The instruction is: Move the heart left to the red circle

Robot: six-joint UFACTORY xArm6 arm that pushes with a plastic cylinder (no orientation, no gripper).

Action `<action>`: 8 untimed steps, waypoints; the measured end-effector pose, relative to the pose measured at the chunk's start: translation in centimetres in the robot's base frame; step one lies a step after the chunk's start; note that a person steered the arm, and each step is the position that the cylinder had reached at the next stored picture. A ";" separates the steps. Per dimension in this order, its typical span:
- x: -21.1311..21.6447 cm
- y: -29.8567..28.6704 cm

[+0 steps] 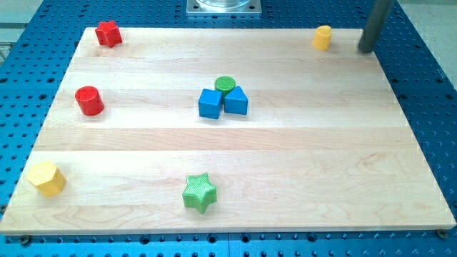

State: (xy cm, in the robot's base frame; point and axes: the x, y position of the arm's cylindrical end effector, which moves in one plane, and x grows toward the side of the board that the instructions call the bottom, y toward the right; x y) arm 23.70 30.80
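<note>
A small yellow block, the only one that could be the heart, though its shape is hard to make out, sits near the top right corner of the wooden board. The red circle stands far off at the view's left. My tip is at the board's top right edge, just right of the yellow block and a little below it, with a gap between them. The dark rod rises from the tip toward the view's top.
A red star sits at the top left corner. A green circle, a blue square block and a blue triangular block cluster in the middle. A green star is at bottom centre and a yellow hexagon at bottom left.
</note>
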 end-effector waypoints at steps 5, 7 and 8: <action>10.1 -46.4; 5.9 -44.8; 7.4 -49.4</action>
State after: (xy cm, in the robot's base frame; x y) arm 31.09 -18.61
